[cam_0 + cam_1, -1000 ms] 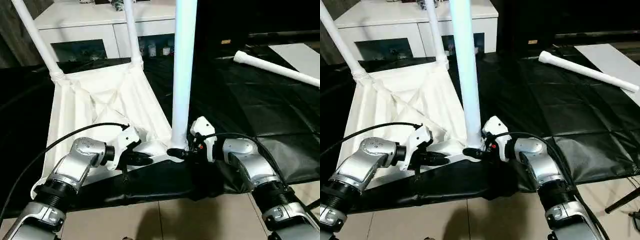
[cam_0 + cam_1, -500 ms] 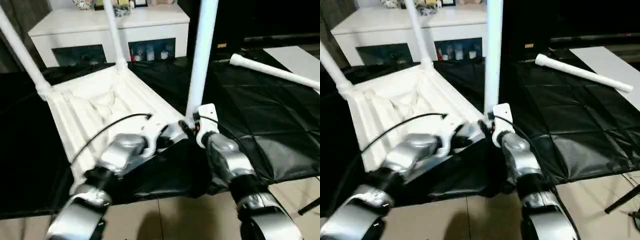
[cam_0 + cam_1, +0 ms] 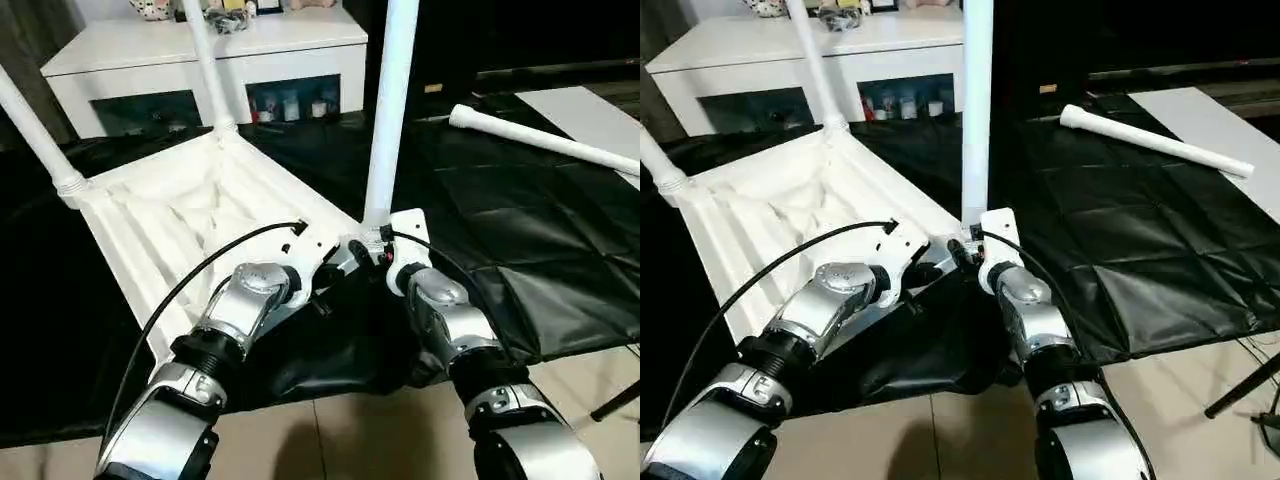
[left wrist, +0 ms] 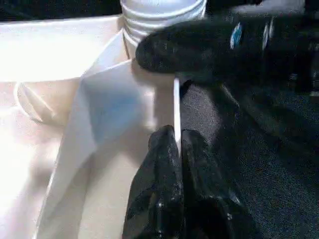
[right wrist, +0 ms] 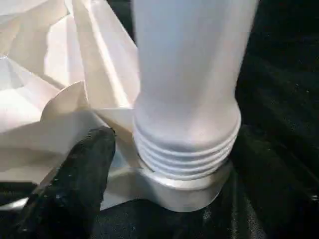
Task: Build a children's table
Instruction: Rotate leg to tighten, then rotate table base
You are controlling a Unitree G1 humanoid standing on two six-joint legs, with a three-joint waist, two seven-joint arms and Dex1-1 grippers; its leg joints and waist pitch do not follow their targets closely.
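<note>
Left eye view: small all-white plastic children's table lies upside down on black plastic sheeting, ribbed underside up. 3 tapered white legs stand screwed into its corners; the 4th loose white leg lies on the sheeting, well apart. White cabinet with glass doors stands behind. Left gripper: jaws pressed together, pinching the table's thin near edge just beside the nearest upright leg. Right gripper sits at that leg's threaded base; 1 black finger shows beside the threads, apart from them. Its jaws are partly spread.
</note>
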